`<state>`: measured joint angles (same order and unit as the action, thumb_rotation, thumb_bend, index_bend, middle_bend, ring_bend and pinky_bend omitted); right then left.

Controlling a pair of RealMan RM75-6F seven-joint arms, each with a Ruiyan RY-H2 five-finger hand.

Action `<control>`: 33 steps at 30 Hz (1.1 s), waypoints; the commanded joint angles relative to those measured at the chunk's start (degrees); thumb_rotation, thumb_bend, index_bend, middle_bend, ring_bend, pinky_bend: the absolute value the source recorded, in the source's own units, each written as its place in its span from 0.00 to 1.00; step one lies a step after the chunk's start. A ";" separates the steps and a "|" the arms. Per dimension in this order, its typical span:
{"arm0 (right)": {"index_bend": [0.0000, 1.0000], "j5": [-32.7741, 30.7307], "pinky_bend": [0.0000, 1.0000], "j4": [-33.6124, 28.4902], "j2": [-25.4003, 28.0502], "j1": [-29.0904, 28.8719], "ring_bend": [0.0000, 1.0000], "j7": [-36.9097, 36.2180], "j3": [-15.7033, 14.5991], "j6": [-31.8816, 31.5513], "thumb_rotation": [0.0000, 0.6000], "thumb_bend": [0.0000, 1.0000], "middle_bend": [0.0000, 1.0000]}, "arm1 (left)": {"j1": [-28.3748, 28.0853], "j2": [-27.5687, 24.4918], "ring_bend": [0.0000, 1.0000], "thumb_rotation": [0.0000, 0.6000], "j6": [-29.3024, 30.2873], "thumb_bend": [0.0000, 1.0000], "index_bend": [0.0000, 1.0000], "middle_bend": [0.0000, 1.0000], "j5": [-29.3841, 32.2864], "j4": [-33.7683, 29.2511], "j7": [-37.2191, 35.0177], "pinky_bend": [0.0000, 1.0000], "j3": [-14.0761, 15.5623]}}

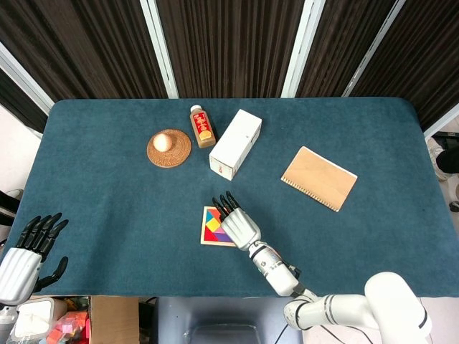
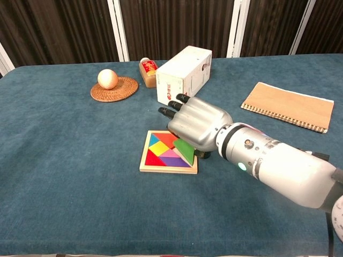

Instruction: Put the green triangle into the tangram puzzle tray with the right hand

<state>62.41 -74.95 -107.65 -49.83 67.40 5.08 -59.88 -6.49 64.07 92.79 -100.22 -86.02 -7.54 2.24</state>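
My right hand point(image 2: 195, 127) grips the flat green triangle piece point(image 2: 184, 151), tilted over the square wooden tangram puzzle tray's point(image 2: 146, 167) right edge, frame centre. Light, stiff, thin; I'd pinch its edges only.

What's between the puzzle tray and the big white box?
In the chest view, the right hand's dark fingers reach over the cloth between the puzzle tray and white box.

Table point(image 1: 107, 193), blue cloth surface, carried: tangram puzzle tray point(image 2: 158, 156) near centre; white box point(image 1: 236, 144) lying flat beyond it; small bottle point(image 1: 201, 126) left of box; woven coaster point(image 1: 169, 149) further left; tan spiral notebook point(image 1: 319, 178) flat at right, well apart from tray.
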 commanded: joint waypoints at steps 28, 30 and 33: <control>0.50 -0.98 0.00 -0.77 0.23 -0.19 0.00 0.57 -0.17 0.18 1.00 0.50 0.11 | 0.00 -0.05 0.02 1.00 0.29 0.47 0.00 0.00 0.10 0.16 -0.69 0.05 -0.09; 0.49 -0.97 0.00 -0.70 0.18 -0.21 0.00 0.50 -0.18 0.17 1.00 0.50 0.11 | -0.01 -0.05 0.02 1.00 0.33 0.47 0.00 0.00 0.05 0.06 -0.61 0.05 -0.12; 0.48 -0.97 0.00 -0.62 0.16 -0.22 0.00 0.42 -0.19 0.16 1.00 0.50 0.11 | 0.02 -0.11 0.02 1.00 0.34 0.47 0.00 0.00 0.11 0.03 -0.66 0.05 -0.10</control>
<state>61.44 -75.57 -107.49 -50.05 67.82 4.88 -59.73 -6.47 63.96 93.13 -100.12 -85.99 -8.20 2.14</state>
